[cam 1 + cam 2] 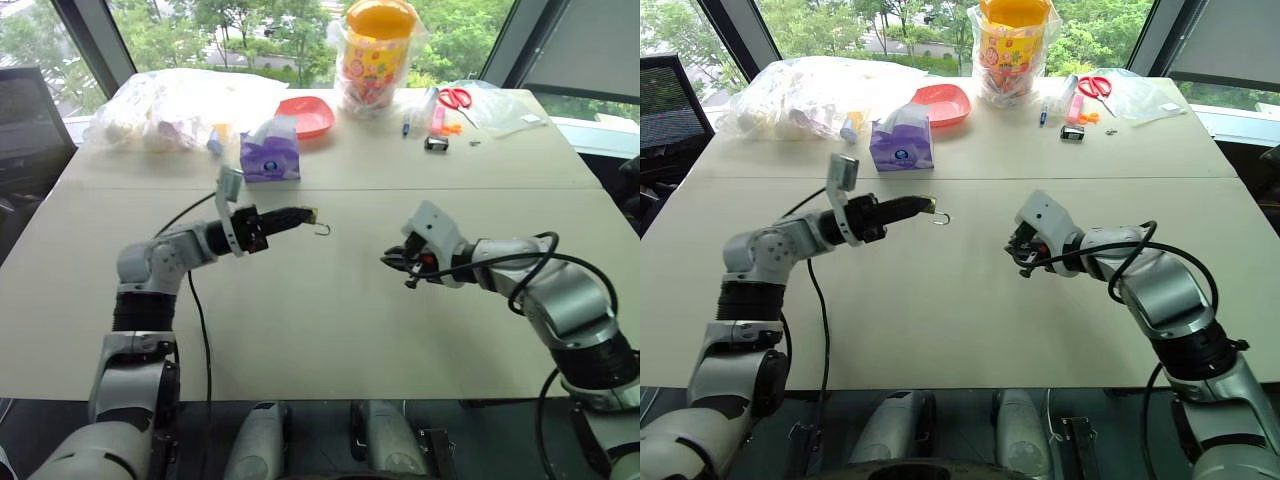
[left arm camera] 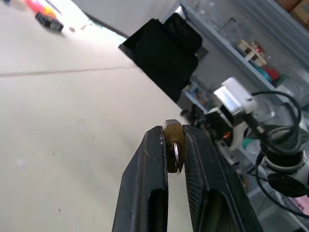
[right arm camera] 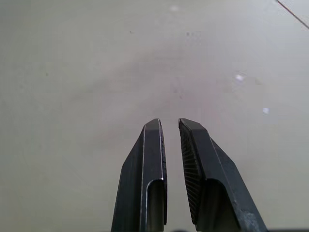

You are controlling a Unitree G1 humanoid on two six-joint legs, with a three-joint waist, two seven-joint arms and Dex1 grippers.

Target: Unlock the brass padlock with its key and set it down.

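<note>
The left hand (image 1: 312,214) pinches the brass padlock (image 2: 174,151) above the pale surface (image 1: 300,320), the right hand (image 1: 392,261) pressed together and empty nearby, with clutter along the far edge beneath big windows.

Above the middle of the tabletop (image 1: 320,330), the left end effector (image 1: 308,215) holds the brass padlock (image 1: 317,222) in the air, with the right end effector (image 1: 396,262) well apart to its right. Along the far edge, from left to right, lie a heap of plastic bags (image 1: 180,105), a tissue pack (image 1: 270,152), a dish (image 1: 305,115), a bagged tub (image 1: 377,55) and scissors (image 1: 456,98).
</note>
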